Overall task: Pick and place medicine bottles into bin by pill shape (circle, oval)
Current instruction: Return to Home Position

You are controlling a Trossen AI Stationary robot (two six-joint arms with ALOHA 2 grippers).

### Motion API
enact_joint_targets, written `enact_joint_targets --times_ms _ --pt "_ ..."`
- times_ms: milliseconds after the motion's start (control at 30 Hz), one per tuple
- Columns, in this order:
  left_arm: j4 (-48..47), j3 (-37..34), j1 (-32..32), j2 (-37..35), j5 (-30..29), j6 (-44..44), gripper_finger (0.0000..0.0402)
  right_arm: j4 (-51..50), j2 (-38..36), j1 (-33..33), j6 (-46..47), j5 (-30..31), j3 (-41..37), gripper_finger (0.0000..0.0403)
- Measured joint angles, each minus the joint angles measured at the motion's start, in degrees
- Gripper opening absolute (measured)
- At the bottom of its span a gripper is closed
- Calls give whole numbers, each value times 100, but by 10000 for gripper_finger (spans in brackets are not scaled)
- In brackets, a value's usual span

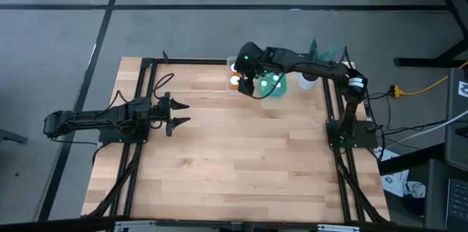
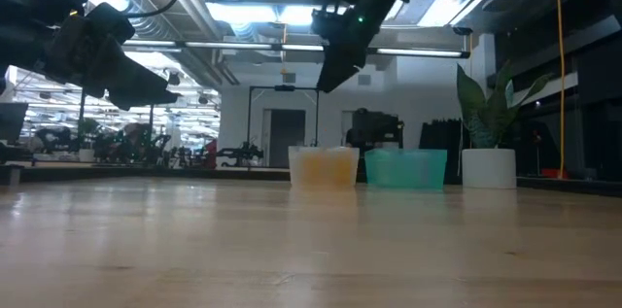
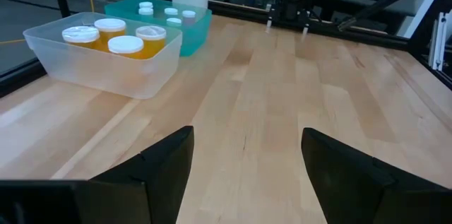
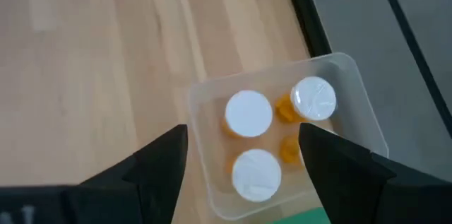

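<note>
Several orange bottles with white caps (image 4: 248,113) stand upright in the clear bin (image 4: 353,93) at the table's far side; they also show in the left wrist view (image 3: 126,44). Small teal bottles (image 3: 172,12) stand in the teal bin (image 3: 201,22) beside it. My right gripper (image 4: 241,131) is open and empty, hanging above the clear bin (image 1: 234,80) with its fingers pointing down. My left gripper (image 1: 180,113) is open and empty above the table's left part.
A white pot with a green plant (image 2: 488,166) stands to the right of the teal bin (image 2: 406,167) at the far edge. Bare wooden tabletop (image 1: 241,159) spreads over the middle and near side. Dark frame rails (image 1: 139,159) run along the table's left and right.
</note>
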Motion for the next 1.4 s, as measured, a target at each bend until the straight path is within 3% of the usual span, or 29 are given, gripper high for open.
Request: enact_joint_targets --times_ms 533,833,1133,1267,1400 --pt "4 0 0 -2 -1 -2 254 -1364 -21 474 324 23 196 273" --pt "4 0 2 -2 -1 -2 254 -1215 -269 622 163 826 195 273" --pt "4 0 2 -2 -2 -2 254 -407 -330 649 466 837 -6 273" --pt "4 0 2 -2 -2 -2 254 607 -330 714 564 442 -570 273" --pt "4 0 1 -2 -2 -2 254 1058 -341 885 449 -514 -1349 273"
